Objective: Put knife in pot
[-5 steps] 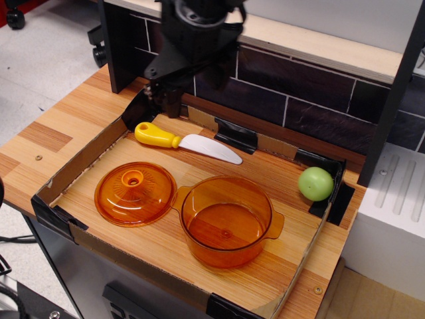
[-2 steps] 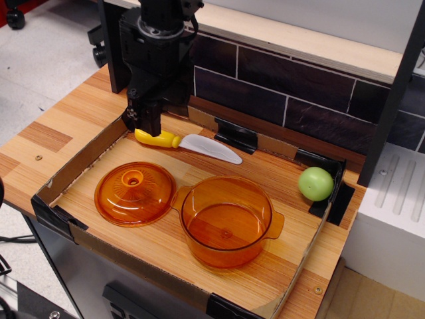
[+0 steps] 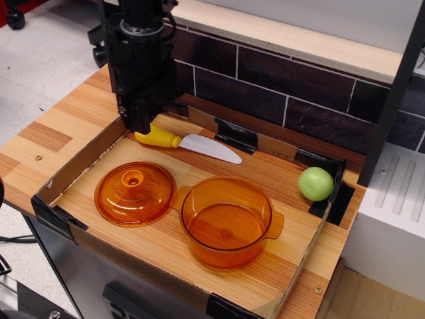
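Note:
The knife [image 3: 189, 143] lies flat near the back left of the cardboard tray, with its yellow handle [image 3: 159, 138] to the left and its white blade [image 3: 212, 149] pointing right. The transparent orange pot [image 3: 227, 222] stands upright in the front middle of the tray, with nothing in it. My black gripper [image 3: 143, 123] hangs straight down over the left end of the knife's handle and hides that end. Its fingers look like one dark block, so I cannot tell whether they are apart or touching the handle.
An orange domed lid [image 3: 135, 193] with a knob lies left of the pot. A green ball [image 3: 315, 183] sits in the tray's right back corner. The low cardboard tray wall [image 3: 80, 163] rings the work area. A dark tiled back wall [image 3: 285, 93] rises behind it.
My gripper has moved left and down, from above the tray's back edge to right over the left end of the knife's handle. The knife, pot, lid and ball have not moved.

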`<action>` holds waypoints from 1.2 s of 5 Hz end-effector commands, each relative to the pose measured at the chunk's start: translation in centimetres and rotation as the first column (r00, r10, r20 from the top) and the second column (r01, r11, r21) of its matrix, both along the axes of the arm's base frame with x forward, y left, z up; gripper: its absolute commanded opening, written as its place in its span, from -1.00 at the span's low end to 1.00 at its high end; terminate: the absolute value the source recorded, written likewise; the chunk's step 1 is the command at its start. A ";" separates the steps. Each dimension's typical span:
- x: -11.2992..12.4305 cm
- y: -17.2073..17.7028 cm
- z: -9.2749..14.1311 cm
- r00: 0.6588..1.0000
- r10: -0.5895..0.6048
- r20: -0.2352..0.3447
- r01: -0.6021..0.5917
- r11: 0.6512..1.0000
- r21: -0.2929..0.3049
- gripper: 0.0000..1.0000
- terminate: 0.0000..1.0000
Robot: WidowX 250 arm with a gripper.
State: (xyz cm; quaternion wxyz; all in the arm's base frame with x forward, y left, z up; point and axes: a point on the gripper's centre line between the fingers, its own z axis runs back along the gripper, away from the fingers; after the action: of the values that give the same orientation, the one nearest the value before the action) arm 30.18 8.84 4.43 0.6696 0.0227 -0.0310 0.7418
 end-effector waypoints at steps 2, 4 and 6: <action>0.4 0.4 -0.1 0.993 -0.050 0.104 0.046 0.998 0.041 1.00 -1.00; 0.2 0.1 -1.6 0.992 -0.091 0.082 0.088 0.995 0.042 1.00 -1.00; 0.1 0.5 -2.6 0.991 -0.107 0.077 0.103 0.993 0.059 1.00 -1.00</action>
State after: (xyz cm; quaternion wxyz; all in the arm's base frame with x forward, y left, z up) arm 30.21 9.40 0.76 0.7067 0.0176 -0.0598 0.7048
